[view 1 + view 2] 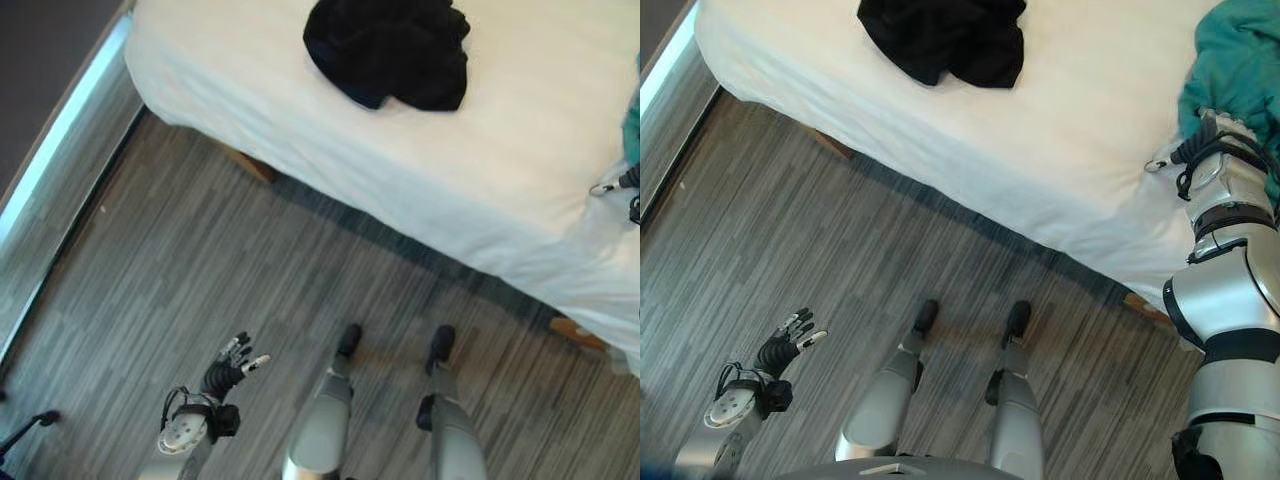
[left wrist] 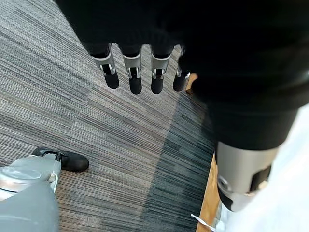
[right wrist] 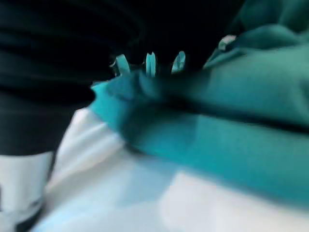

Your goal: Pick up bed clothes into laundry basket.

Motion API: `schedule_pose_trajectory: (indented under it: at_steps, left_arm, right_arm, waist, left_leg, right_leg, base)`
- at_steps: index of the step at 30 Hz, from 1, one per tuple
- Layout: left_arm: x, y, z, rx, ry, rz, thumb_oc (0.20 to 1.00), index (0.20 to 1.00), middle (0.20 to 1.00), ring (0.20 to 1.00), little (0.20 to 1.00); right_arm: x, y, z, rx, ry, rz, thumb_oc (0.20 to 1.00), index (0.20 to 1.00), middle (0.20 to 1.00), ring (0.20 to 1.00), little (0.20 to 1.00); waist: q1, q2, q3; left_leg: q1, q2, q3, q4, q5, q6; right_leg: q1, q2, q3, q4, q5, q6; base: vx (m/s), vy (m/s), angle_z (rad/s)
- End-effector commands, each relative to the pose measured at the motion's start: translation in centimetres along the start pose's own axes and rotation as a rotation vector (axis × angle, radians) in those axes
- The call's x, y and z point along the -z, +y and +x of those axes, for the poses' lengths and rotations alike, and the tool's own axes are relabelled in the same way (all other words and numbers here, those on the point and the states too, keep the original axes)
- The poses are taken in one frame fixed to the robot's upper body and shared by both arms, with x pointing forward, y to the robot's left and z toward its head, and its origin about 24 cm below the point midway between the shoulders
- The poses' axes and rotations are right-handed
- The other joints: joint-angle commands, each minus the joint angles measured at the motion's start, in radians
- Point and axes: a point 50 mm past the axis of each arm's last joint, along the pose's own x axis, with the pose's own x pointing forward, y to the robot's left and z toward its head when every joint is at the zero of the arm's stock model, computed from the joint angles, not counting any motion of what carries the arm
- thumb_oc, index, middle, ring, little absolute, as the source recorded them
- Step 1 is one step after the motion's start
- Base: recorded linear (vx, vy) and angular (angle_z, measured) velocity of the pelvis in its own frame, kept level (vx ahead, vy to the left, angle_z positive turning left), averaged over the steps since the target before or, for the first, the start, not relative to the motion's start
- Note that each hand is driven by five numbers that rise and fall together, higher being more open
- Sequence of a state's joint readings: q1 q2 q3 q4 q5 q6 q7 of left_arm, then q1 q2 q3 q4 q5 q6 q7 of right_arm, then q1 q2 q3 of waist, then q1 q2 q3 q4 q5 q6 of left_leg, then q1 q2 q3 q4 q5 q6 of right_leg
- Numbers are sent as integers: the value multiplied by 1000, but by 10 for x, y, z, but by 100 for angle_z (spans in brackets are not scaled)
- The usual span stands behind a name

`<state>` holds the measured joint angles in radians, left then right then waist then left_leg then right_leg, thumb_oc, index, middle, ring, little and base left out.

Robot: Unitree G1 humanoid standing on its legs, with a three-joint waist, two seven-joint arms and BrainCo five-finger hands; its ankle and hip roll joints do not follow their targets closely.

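Left hand (image 1: 790, 345) hangs low over the grey plank floor (image 1: 180, 300), fingers (image 2: 133, 72) straight and a little spread, holding nothing; floor lies past the fingertips.

Right hand (image 3: 149, 65) is up at the near edge of the bed (image 1: 1040, 170), pushed into the teal garment (image 1: 1240, 60). Its fingertips are sunk in the folds, so whether they grip the cloth cannot be told. The teal cloth bunches around and beyond the fingers, lying on the white sheet; its heap runs away from the bed edge toward the far side, though much of it is cut off at the frame.

Farther across the bed, well apart from both hands, a black garment (image 1: 390, 50) lies crumpled on the sheet, its long axis roughly crosswise, a flap pointing toward the near edge.
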<state>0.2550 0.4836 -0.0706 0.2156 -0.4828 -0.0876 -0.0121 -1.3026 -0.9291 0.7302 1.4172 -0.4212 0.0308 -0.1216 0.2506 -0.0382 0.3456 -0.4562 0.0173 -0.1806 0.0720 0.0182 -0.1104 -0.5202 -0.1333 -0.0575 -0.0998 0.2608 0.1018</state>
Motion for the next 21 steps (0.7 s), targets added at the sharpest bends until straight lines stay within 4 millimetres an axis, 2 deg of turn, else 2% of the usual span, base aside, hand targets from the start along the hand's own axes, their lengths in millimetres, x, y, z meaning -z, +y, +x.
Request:
schedule_pose_trajectory:
  at_steps: [1,2,4,5,6,8,12,16,21]
  left_arm:
    - [-11,-3,1,-12,-65,-50,1000,1000,1000,1000,1000]
    - [-11,-3,1,-12,-65,-50,1000,1000,1000,1000,1000]
    - [-9,-8,6,-1,-54,-43,1000,1000,1000,1000,1000]
    - [-13,-13,11,22,-63,-24,1000,1000,1000,1000,1000]
    - [-13,-13,11,22,-63,-25,1000,1000,1000,1000,1000]
    - [-22,-18,20,55,-78,18,1000,1000,1000,1000,1000]
    - [-34,-23,27,111,-111,51,1000,1000,1000,1000,1000]
    - [-34,-24,30,117,-105,51,1000,1000,1000,1000,1000]
    - [-36,-23,31,133,-106,59,1000,1000,1000,1000,1000]
  right_arm:
    - [72,-75,-7,168,273,-345,1000,1000,1000,1000,1000]
    - [72,-75,-7,168,273,-345,1000,1000,1000,1000,1000]
    - [76,-93,-10,212,279,-331,1000,1000,1000,1000,1000]
    - [75,-112,-11,258,284,-278,1000,1000,1000,1000,1000]
    - [75,-112,-11,259,284,-278,1000,1000,1000,1000,1000]
    - [78,-133,-16,309,291,-252,1000,1000,1000,1000,1000]
    - [77,-153,-20,361,271,-141,1000,1000,1000,1000,1000]
    - [70,-157,-19,375,229,-61,1000,1000,1000,1000,1000]
    - [67,-163,-20,380,217,-54,1000,1000,1000,1000,1000]
  waist:
    - [-19,36,-3]
    - [-19,36,-3]
    - [-29,26,0]
    - [-36,19,-3]
    - [-37,19,-3]
    - [-48,9,-15]
    - [-57,2,-35]
    - [-59,-3,-53]
    - [-56,-3,-71]
  left_leg:
    - [-40,54,-66,-84,130,11]
    - [-40,54,-66,-84,130,11]
    - [-39,58,-59,-79,127,9]
    - [-30,60,-57,-80,127,8]
    - [-31,60,-57,-80,127,8]
    - [-13,65,-57,-83,124,6]
    - [17,69,-59,-100,120,2]
    - [28,68,-60,-100,125,3]
    - [49,65,-63,-106,123,4]
  right_leg:
    - [68,49,3,13,-60,28]
    - [68,49,3,13,-60,28]
    - [67,53,10,13,-60,26]
    - [71,54,14,13,-60,26]
    - [70,53,14,13,-60,26]
    - [81,55,24,13,-67,23]
    - [95,57,26,13,-81,24]
    - [101,52,28,13,-80,26]
    - [116,48,29,13,-85,26]
  base:
    - [-14,-32,3]
    - [0,0,0]
    - [19,-7,-1]
    - [36,-17,-4]
    - [48,-4,-6]
    - [53,-14,-8]
    - [45,-11,-5]
    - [38,-4,-13]
    - [22,-2,-5]
